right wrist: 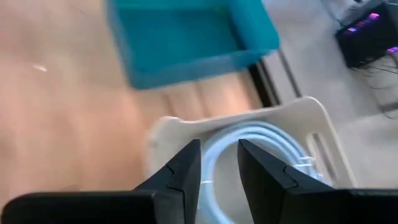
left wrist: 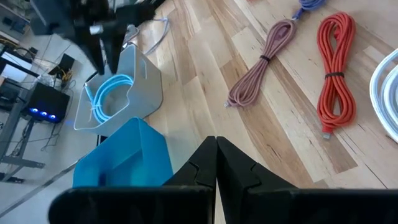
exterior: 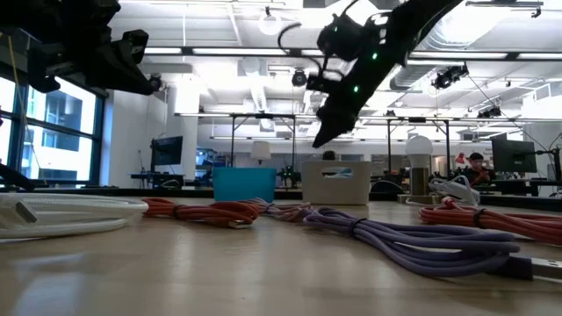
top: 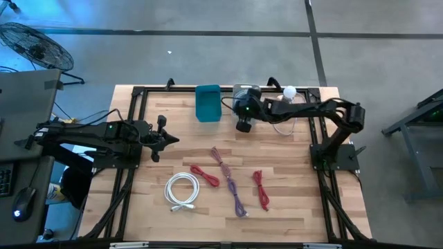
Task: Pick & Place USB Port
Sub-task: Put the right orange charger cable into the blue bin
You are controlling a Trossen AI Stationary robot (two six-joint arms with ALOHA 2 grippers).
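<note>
Several coiled USB cables lie on the wooden table: a white one (top: 182, 190), two red ones (top: 205, 175) (top: 260, 189), a dusty pink one (top: 220, 158) and a purple one (top: 235, 196). A pale blue coil (right wrist: 261, 134) (left wrist: 109, 93) lies inside the white bin (top: 247, 91) at the far edge. My right gripper (top: 243, 126) (right wrist: 219, 158) hangs open above the near side of that bin, tilted down, with nothing between its fingers. My left gripper (top: 172, 140) (left wrist: 216, 146) is shut and empty, held above the table's left side.
A blue bin (top: 208, 104) (right wrist: 186, 37) stands just left of the white bin at the far edge. A small white lamp (top: 289, 92) and its thin cord sit at the far right. A black frame (top: 138, 93) borders the tabletop.
</note>
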